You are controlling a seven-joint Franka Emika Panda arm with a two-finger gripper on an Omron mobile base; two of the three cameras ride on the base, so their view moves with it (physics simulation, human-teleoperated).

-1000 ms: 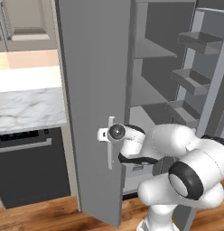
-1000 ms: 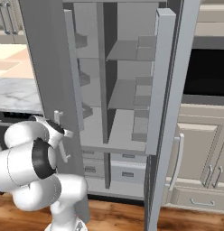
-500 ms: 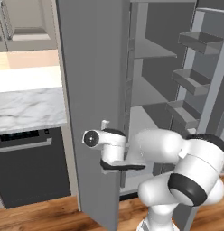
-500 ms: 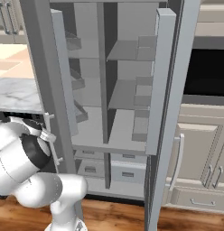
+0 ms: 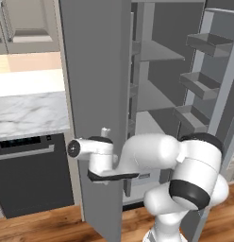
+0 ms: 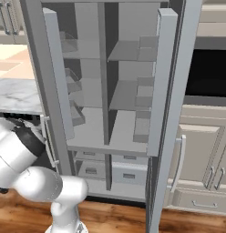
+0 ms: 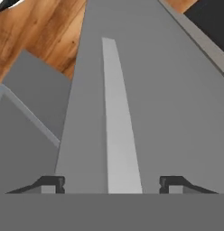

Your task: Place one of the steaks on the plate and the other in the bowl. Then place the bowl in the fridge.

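The tall grey fridge (image 6: 128, 86) stands open, with bare grey shelves and door bins. Its left door (image 5: 95, 71) is swung out toward me. My wrist (image 5: 97, 153) is against the front of that door, beside the slim light handle (image 5: 105, 131). In the hand view my gripper (image 7: 112, 184) is open. The handle (image 7: 116, 113) runs up the door between the two fingertips (image 7: 50, 184), and neither of them touches it. The steaks, the plate and the bowl are out of view.
A marble counter (image 5: 29, 111) with a black appliance front (image 5: 34, 175) under it lies left of the door. The right fridge door (image 5: 208, 45) carries bins. A black wall oven (image 6: 208, 73) and beige cabinets (image 6: 206, 154) stand to the right, above a wooden floor (image 6: 115, 218).
The left fridge door has swung further open, and my hand has moved left with it. The jaws have widened and come off the handle.
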